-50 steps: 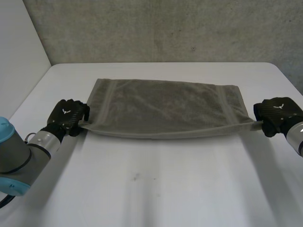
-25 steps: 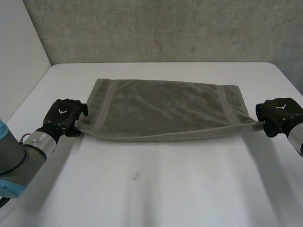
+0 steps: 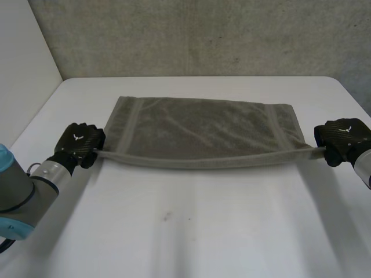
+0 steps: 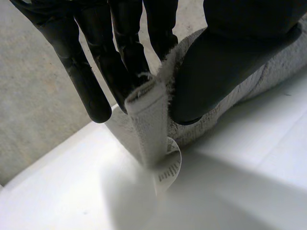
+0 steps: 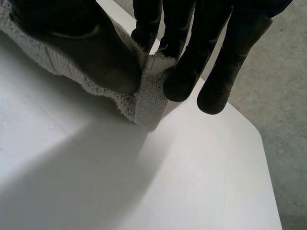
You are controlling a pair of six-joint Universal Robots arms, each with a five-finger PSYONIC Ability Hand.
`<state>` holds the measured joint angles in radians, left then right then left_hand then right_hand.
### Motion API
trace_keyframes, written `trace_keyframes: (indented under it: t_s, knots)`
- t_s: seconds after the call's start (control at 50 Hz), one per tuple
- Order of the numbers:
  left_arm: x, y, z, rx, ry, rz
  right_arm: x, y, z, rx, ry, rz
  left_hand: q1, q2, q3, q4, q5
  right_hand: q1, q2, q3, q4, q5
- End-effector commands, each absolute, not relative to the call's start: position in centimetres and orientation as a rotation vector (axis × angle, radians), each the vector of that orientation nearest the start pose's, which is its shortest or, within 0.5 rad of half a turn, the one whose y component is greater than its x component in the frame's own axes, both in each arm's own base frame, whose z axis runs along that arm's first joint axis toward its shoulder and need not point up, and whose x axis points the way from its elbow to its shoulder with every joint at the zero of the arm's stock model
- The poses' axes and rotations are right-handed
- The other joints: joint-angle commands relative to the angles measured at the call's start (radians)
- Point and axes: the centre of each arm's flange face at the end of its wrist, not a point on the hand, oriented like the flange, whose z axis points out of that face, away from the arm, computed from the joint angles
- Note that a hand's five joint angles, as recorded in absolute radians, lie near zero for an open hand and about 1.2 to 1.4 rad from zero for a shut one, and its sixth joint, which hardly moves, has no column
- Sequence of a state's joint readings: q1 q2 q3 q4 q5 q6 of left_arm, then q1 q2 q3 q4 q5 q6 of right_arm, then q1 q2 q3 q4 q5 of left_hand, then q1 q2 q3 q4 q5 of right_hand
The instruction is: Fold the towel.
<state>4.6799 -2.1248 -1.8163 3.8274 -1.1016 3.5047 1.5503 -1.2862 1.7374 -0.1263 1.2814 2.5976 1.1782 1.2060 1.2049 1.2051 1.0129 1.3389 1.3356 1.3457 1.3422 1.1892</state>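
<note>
At the left, the left hand (image 3: 79, 143) pinches the near left corner of the towel (image 3: 203, 130) between thumb and fingers, and a small label (image 4: 169, 167) dangles below the grip. The towel lies spread on the white bench (image 3: 191, 231). Its near edge is raised and stretched taut between the two corners, probably so it can be carried flat over to the far edge. At the right, the right hand (image 3: 342, 139) clamps the near right corner likewise.
</note>
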Motion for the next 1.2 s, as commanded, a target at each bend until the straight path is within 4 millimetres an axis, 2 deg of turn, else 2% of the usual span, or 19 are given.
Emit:
trace_keyframes:
  t_s: [0.02,0.12,0.16,0.22,0.26,0.32,0.44,0.5,0.62,0.66,0.72,0.76,0.86,0.98,1.1,1.12,1.14,1.16,1.2]
  knots:
    - [-17.3,-33.1,13.8,1.02,2.102,-2.128,15.1,-31.9,19.1,-0.958,2.447,-1.912,0.218,0.19,0.191,0.191,0.209,0.057,0.061,0.051,0.054,0.033]
    - [-16.0,-30.4,15.6,1.039,2.108,-2.041,15.3,-29.0,20.5,-1.149,2.518,-1.705,0.218,0.19,0.191,0.191,0.209,0.057,0.061,0.051,0.054,0.033]
    - [-15.6,-27.9,16.5,1.036,2.174,-1.98,15.2,-28.0,20.9,-1.236,2.539,-1.647,0.218,0.19,0.191,0.191,0.209,0.057,0.061,0.051,0.054,0.033]
    - [-15.6,-26.6,17.4,1.04,2.183,-1.97,14.7,-26.0,21.3,-1.406,2.577,-1.502,0.218,0.19,0.191,0.191,0.209,0.057,0.061,0.051,0.054,0.033]
    - [-15.8,-24.0,19.4,1.073,2.171,-1.984,14.6,-25.0,21.9,-1.474,2.581,-1.45,0.218,0.19,0.191,0.191,0.209,0.057,0.061,0.051,0.054,0.033]
    - [-15.5,-22.3,21.0,1.091,2.143,-2.018,14.0,-23.5,23.9,-1.556,2.58,-1.467,0.218,0.19,0.191,0.191,0.209,0.057,0.061,0.051,0.054,0.033]
    - [-15.1,-21.9,22.3,1.133,2.065,-2.09,13.2,-24.7,26.2,-1.549,2.506,-1.665,0.218,0.19,0.191,0.191,0.209,0.057,0.061,0.051,0.054,0.033]
    - [-15.0,-22.5,22.4,1.156,2.047,-2.109,13.3,-25.2,26.0,-1.544,2.486,-1.677,0.218,0.19,0.191,0.191,0.209,0.057,0.061,0.051,0.054,0.033]
    - [-16.3,-27.2,20.2,1.245,2.056,-2.125,14.0,-29.7,23.7,-1.458,2.49,-1.65,0.218,0.19,0.191,0.191,0.209,0.057,0.061,0.051,0.054,0.033]
    - [-17.2,-28.4,19.5,1.269,2.06,-2.121,15.6,-31.8,23.0,-1.472,2.497,-1.663,0.218,0.19,0.191,0.191,0.209,0.057,0.061,0.051,0.054,0.033]
    - [-18.8,-31.1,17.8,1.279,2.077,-2.089,16.9,-34.1,21.9,-1.493,2.54,-1.665,0.218,0.19,0.191,0.191,0.209,0.057,0.061,0.051,0.054,0.033]
    - [-19.1,-34.6,16.8,1.215,2.072,-2.064,17.4,-35.2,21.4,-1.497,2.558,-1.679,0.218,0.19,0.191,0.191,0.209,0.057,0.061,0.051,0.054,0.033]
    - [-20.2,-38.3,15.4,1.203,2.034,-2.078,18.1,-38.7,20.3,-1.43,2.551,-1.784,0.218,0.19,0.191,0.191,0.209,0.057,0.061,0.051,0.054,0.033]
    - [-21.9,-40.6,14.4,1.228,1.99,-2.12,19.6,-42.3,20.1,-1.349,2.456,-2.001,0.218,0.19,0.191,0.191,0.209,0.057,0.061,0.051,0.054,0.033]
    - [-22.7,-42.6,13.5,1.195,1.952,-2.135,19.7,-44.2,19.1,-1.326,2.469,-2.061,0.218,0.19,0.191,0.191,0.209,0.057,0.061,0.051,0.054,0.033]
    - [-23.0,-42.7,13.4,1.192,1.949,-2.138,19.7,-44.7,18.9,-1.31,2.478,-2.076,0.218,0.19,0.191,0.191,0.209,-0.238,-0.235,-0.245,-0.241,-0.263]
    - [-23.0,-42.7,13.3,1.192,1.949,-2.138,20.1,-44.9,18.6,-1.311,2.479,-2.084,0.218,0.19,0.191,0.191,0.209,-1.164,-1.161,-1.171,-1.168,-1.189]
    - [-23.0,-42.8,13.2,1.19,1.954,-2.138,20.1,-44.9,18.6,-1.311,2.479,-2.084,-0.7,-0.728,-0.727,-0.727,-0.709,-1.164,-1.161,-1.171,-1.168,-1.189]
    - [-23.2,-42.7,13.0,1.19,1.967,-2.139,21.0,-44.8,18.0,-1.319,2.473,-2.073,-0.879,-0.907,-0.906,-0.906,-0.889,-1.164,-1.161,-1.171,-1.168,-1.189]
